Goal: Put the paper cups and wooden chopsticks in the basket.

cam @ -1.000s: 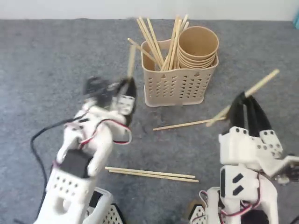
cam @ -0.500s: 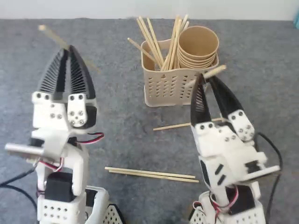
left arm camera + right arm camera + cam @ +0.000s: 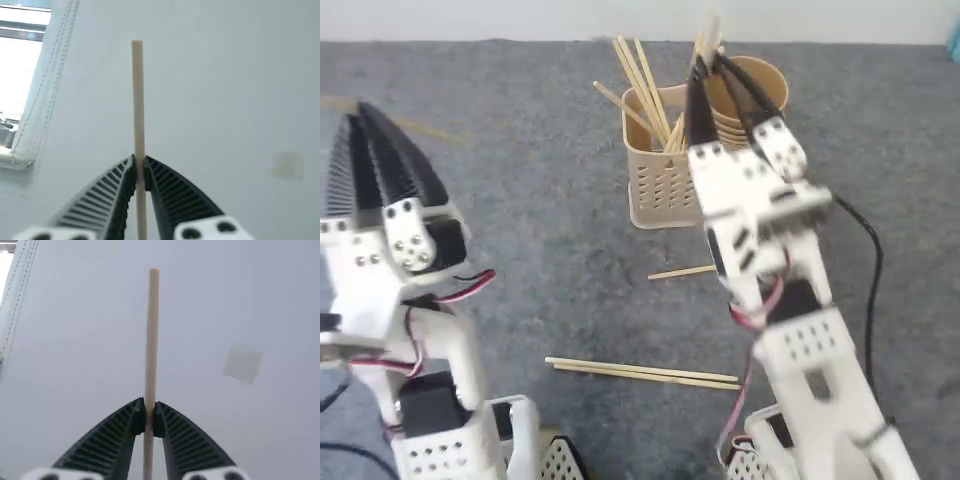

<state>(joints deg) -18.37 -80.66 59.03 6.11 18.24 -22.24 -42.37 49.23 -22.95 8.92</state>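
Left end effector [image 3: 140, 167] clamps a chopstick [image 3: 137, 100], right end effector [image 3: 149, 412] a second chopstick [image 3: 151, 330] above the basket [image 3: 658, 192], partly hiding the cups [image 3: 778, 88]; loose chopsticks [image 3: 640, 372] on tabletop [image 3: 550, 250].

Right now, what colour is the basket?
The basket is beige with perforated walls; best in the high view.

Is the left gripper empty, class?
No: in the left wrist view the left gripper is shut on a chopstick that sticks out past its fingertips.

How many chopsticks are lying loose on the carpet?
3. A pair lies side by side in the foreground; a single chopstick lies nearer the basket, partly behind an arm. Others may be hidden.
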